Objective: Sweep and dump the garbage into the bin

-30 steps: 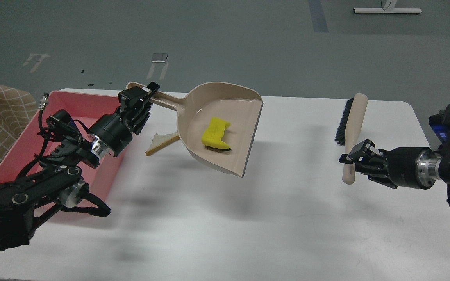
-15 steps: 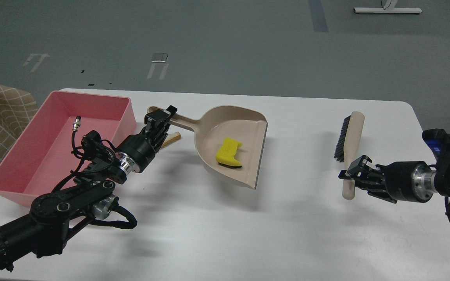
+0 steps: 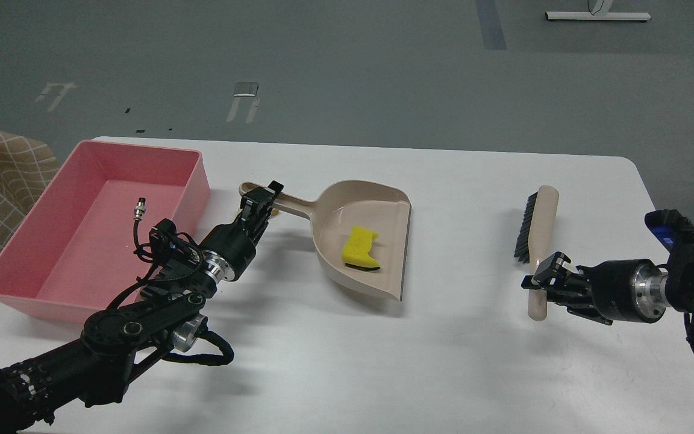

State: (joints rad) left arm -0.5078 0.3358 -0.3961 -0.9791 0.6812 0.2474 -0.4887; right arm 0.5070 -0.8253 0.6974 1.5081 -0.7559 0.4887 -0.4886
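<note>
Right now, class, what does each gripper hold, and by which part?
The left gripper grips the beige dustpan by its handle, near the handle's far end. The right gripper grips the brush low on its handle, below the bristles.

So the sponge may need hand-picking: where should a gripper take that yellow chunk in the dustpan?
Grip the yellow sponge chunk across its narrow middle, coming from above: it lies flat in the dustpan, whose raised walls block a side approach.
</note>
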